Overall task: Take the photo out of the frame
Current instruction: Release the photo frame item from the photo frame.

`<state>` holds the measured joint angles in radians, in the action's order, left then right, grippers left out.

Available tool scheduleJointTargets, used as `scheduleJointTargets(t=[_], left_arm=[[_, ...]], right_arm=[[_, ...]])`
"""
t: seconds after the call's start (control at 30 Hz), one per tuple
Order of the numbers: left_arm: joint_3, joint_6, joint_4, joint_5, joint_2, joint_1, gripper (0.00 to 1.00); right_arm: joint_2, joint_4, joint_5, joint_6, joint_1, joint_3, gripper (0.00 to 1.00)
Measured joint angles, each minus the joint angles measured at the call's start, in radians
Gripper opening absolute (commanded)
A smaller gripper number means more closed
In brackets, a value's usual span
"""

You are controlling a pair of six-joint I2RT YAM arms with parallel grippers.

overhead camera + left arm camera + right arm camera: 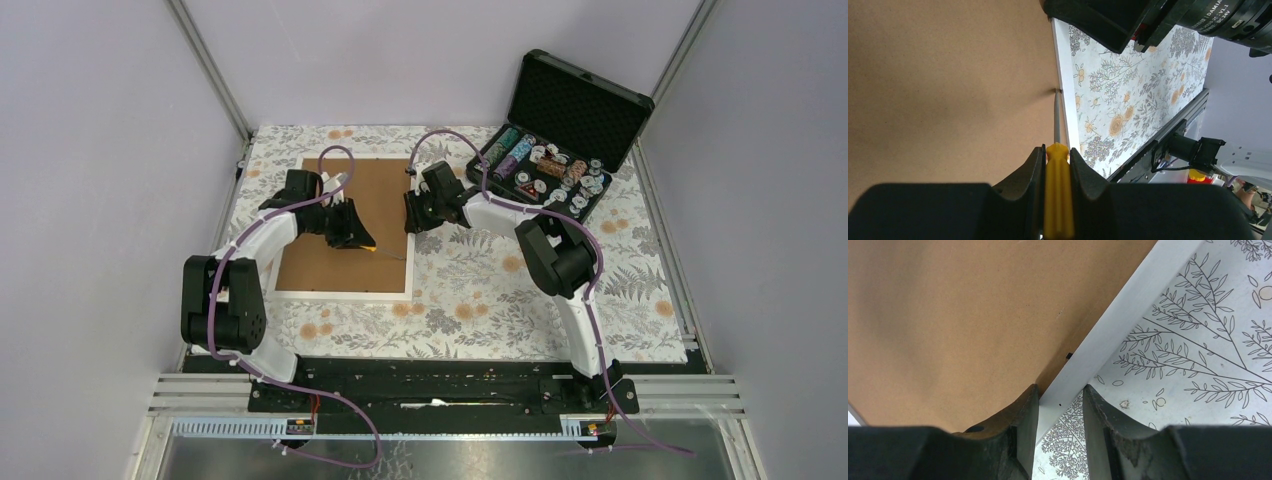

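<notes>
**Item: the frame** (340, 296), with the photo inside.

- **Location:** We find it face down on the floral tablecloth (480, 290), left of centre. The brown backing board (385, 190) faces up inside a narrow white rail. The photo is hidden beneath the board.
- **Tooling:** The left gripper (1057, 152) is clamped on a yellow-handled screwdriver (1057, 200), whose tip sits at a small dark tab (1058, 90) on the right rail. The right gripper (1060, 395) straddles that same rail, one finger over the board and one over the cloth. It pinches the rail.
- **Handling, as we judge it:**
  - The frame looks light and stiff, and likely to skate on the cloth if levered without bracing.
  - The board looks thin and rigid, and should lift by an edge once the tabs are turned.
  - The photo is probably a flimsy sheet that creases and smudges easily.
- **Where to hold:** We would hold the rail for steadying and the board by its freed edge. The photo should be taken by a margin or corner only.
</notes>
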<state>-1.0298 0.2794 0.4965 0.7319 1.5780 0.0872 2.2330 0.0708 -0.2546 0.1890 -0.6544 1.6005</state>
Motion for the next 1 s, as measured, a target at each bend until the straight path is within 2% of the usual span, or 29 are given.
scheduleJointTargets(t=[0.27,0.77,0.83,1.0], left_arm=[[0.0,0.001,-0.017,-0.003,0.002,0.022,0.0],[0.09,0.081,-0.123,0.006,-0.042,0.034,0.0],[0.096,0.091,-0.125,-0.023,-0.062,0.051,0.0],[0.093,0.135,-0.1,-0.207,-0.141,0.161,0.0]], right_arm=[[0.015,0.014,-0.011,0.019,0.0,0.023,0.0],[0.024,0.008,-0.002,0.125,0.0,0.026,0.0],[0.024,0.011,0.003,0.146,0.0,0.027,0.0],[0.026,0.022,0.012,0.183,-0.001,0.032,0.0]])
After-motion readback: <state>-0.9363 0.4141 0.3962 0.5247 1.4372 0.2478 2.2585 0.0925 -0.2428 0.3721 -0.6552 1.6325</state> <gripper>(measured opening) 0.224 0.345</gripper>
